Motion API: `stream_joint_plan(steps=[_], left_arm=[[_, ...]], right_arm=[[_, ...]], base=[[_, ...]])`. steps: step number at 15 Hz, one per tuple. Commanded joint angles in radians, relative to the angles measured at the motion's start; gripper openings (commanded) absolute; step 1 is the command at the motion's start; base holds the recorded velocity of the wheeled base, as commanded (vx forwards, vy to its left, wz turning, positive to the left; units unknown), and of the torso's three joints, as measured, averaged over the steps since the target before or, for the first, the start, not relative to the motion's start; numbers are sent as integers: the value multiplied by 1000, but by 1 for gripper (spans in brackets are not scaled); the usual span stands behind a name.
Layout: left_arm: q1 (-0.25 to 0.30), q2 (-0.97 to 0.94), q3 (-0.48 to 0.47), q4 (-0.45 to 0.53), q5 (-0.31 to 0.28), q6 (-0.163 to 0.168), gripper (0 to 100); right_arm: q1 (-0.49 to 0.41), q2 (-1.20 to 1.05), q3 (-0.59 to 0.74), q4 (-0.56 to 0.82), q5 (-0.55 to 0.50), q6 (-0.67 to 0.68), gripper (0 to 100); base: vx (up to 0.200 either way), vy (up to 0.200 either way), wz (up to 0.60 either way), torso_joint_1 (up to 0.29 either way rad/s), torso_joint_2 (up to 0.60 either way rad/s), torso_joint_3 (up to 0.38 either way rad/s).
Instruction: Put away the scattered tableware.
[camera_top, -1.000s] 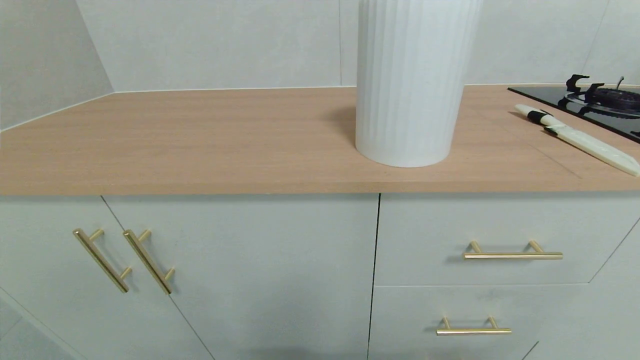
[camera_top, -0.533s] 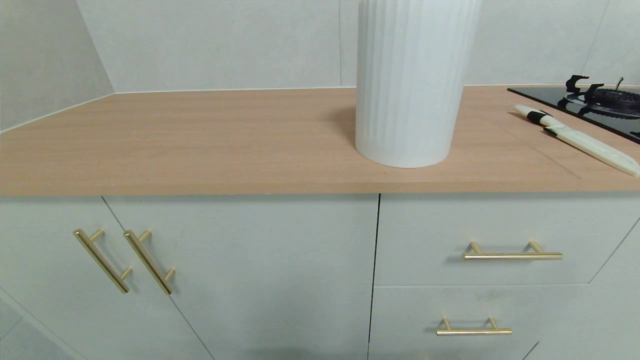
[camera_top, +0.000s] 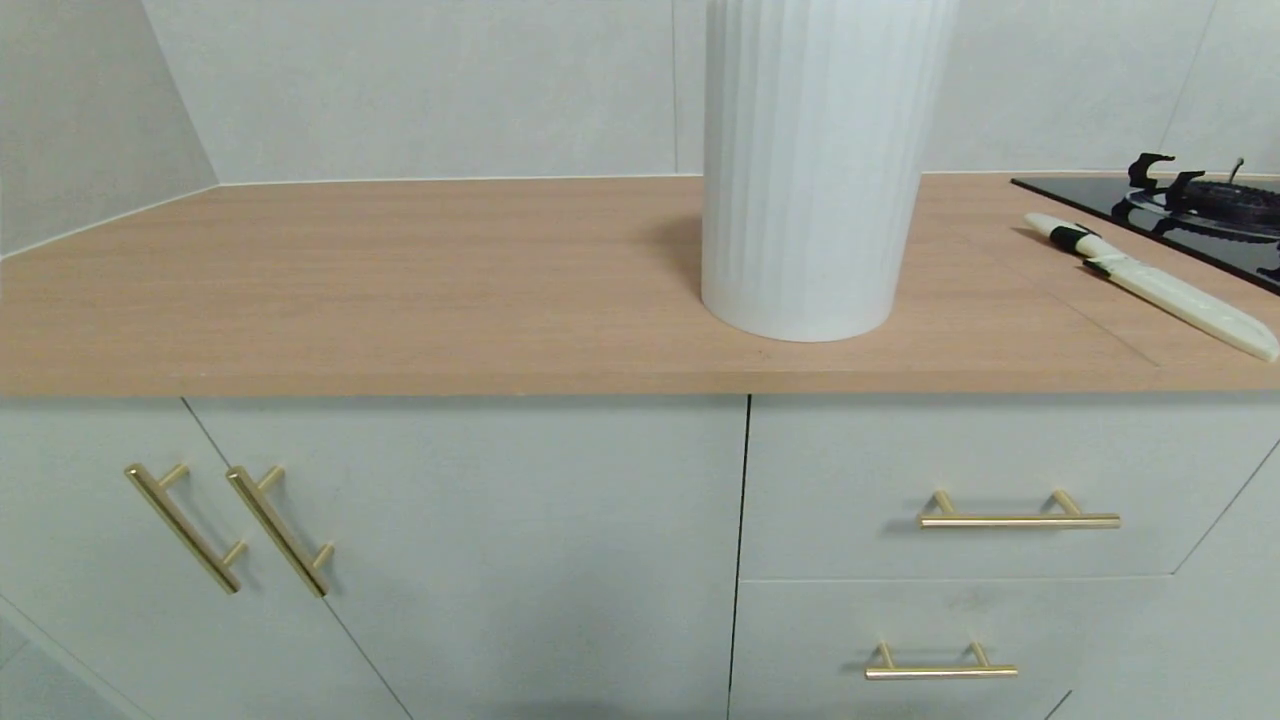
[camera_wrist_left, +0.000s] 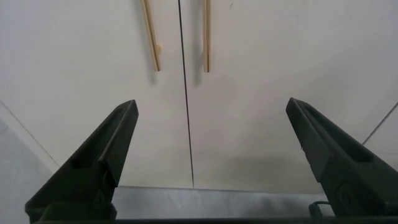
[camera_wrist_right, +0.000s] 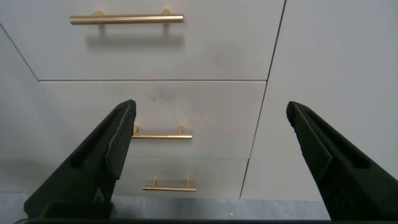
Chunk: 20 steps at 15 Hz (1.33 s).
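Showing a white container patterned with fine vertical ribs, on a light brown wood-grain surface. Showing a cream knife banded in black, beside a glossy black hob. Showing pale grey cabinet fronts bearing brass-gold bar handles. Showing a dark grey left tool and a matching dark grey right tool.

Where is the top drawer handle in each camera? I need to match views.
Head view: top drawer handle, right of centre, just under the countertop.
Right wrist view: top drawer handle, highest of three drawer handles.
Left wrist view: faces the paired door handles instead.
Shared landmark: second drawer handle, directly below it.
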Motion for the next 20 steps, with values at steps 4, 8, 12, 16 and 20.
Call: stream_joint_plan(steps=[4, 8, 12, 16, 20], left_arm=[[1, 0, 0, 0, 1, -1, 100], [1, 0, 0, 0, 1, -7, 100], [1, 0, 0, 0, 1, -6, 100], [1, 0, 0, 0, 1, -7, 100], [1, 0, 0, 0, 1, -7, 100]], right_arm=[[1, 1, 0, 0, 1, -2, 100], [1, 1, 0, 0, -1, -5, 100], [1, 1, 0, 0, -1, -5, 100], [1, 1, 0, 0, -1, -8, 100], [1, 1, 0, 0, -1, -8, 100]], base=[[0, -150, 0, 3, 2, 1], [0, 0, 0, 0, 0, 0], [0, 0, 0, 0, 0, 0], [0, 0, 0, 0, 0, 0], [0, 0, 0, 0, 0, 0]])
